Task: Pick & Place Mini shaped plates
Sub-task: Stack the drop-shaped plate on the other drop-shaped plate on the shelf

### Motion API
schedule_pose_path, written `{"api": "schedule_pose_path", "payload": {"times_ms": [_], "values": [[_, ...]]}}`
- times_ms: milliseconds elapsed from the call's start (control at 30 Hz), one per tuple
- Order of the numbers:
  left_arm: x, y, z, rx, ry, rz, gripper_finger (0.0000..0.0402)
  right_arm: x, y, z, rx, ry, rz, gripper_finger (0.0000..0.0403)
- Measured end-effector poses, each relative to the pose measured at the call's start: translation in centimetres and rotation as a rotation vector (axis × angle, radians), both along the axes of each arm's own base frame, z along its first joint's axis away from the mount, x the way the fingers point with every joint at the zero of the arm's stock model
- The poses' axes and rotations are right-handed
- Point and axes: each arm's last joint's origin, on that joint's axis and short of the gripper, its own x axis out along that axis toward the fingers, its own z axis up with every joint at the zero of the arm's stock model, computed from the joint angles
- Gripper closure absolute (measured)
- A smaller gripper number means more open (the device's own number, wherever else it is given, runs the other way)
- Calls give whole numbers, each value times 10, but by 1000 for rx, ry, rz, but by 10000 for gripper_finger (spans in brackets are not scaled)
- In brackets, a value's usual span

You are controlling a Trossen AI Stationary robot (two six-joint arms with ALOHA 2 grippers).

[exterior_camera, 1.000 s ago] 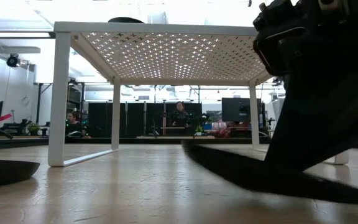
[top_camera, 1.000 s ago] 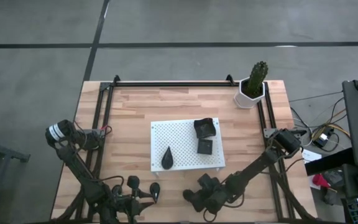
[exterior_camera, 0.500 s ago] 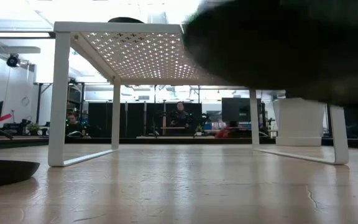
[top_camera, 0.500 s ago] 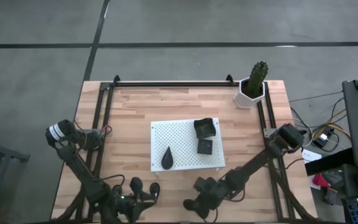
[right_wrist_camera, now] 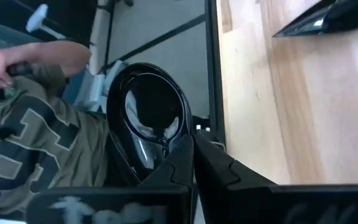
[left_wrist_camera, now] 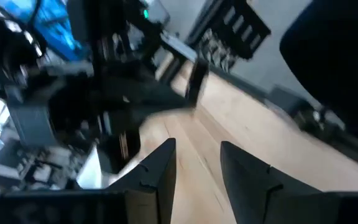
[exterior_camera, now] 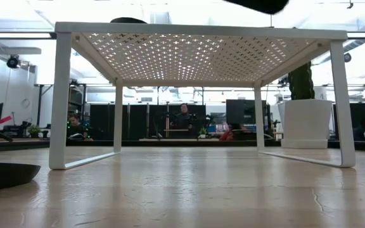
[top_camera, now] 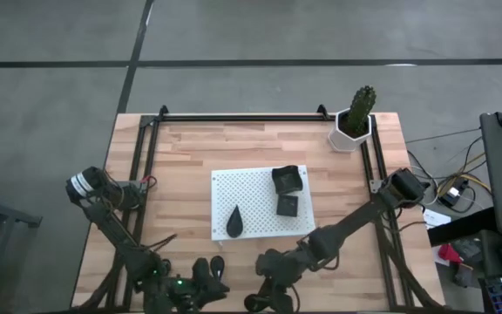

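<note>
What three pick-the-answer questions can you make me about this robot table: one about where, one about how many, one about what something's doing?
1. Where does the cactus pot stand?
A. in the middle
B. at the far right corner of the table
C. at the front edge

2. How many black plates lie on the white board?
A. one
B. five
C. three

3. What is the right gripper doing?
A. shut on a shiny teardrop plate
B. wide open, empty
C. holding the cactus

Answers: B, the pot sits by that corner; C, one teardrop and two squares lie there; A, it pinches the plate's rim.
</note>
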Motion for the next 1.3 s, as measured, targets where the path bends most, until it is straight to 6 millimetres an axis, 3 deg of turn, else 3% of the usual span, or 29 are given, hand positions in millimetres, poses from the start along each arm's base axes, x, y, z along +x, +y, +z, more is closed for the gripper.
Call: {"api": "schedule_pose_path", "payload": {"times_ms": [333, 1067, 1300], "values": [[10, 4, 8, 30, -57, -40, 275, 8, -6, 20, -31, -11, 23, 394], [31, 20, 10, 3, -63, -25, 276, 22, -32, 21, -17, -20, 25, 394], [32, 21, 8, -3, -49, -32, 314, 22, -32, 21, -10, -18, 35, 394]]}}
